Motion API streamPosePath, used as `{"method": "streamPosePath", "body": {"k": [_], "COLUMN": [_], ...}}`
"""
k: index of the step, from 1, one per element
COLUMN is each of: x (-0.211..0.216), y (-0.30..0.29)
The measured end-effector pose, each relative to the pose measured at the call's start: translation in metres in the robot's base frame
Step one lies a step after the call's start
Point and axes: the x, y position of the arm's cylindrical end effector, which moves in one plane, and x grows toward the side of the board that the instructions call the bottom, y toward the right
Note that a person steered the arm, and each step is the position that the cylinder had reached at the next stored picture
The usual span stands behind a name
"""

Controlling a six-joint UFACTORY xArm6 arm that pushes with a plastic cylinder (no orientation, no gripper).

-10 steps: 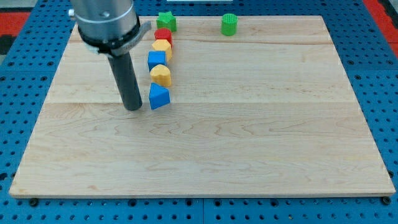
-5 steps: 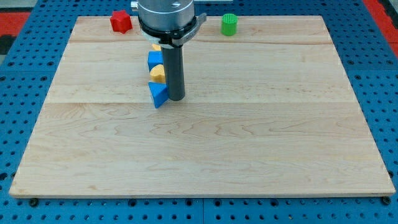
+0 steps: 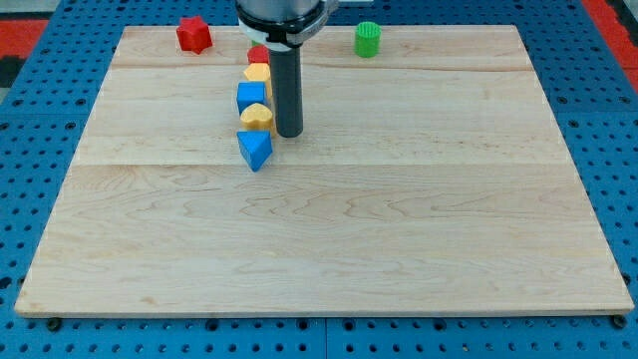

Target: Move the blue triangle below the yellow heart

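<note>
The blue triangle (image 3: 255, 150) lies directly below the yellow heart (image 3: 256, 117), touching it; my tip (image 3: 289, 134) stands just right of the heart; the rod carries no claw; a blue block (image 3: 250, 97), yellow block (image 3: 258, 74) and red block (image 3: 258, 55) continue the column upward; a red star-like block (image 3: 193, 34) and green cylinder (image 3: 368, 39) sit near the wooden board's (image 3: 399, 219) top edge.

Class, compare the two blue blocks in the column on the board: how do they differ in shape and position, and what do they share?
The blue triangle is wedge-shaped with a point toward the view's bottom; the blue cube is boxy. The blue triangle ends the column at the view's bottom, below the yellow heart; the blue cube sits above that heart. My tip stands just right of the heart, nearer the triangle. Both are blue and lie in the same column.
</note>
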Motion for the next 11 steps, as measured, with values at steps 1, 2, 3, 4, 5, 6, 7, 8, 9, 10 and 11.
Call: {"method": "streamPosePath", "body": {"k": [1, 2, 3, 4, 5, 6, 7, 8, 9, 10, 11], "x": [0.000, 0.000, 0.030, 0.064, 0.052, 0.036, 0.038, 0.063, 0.045, 0.022, 0.017], "y": [-0.011, -0.021, 0.022, 0.044, 0.000, -0.061, -0.076, -0.115, -0.214, -0.175, -0.144]}}
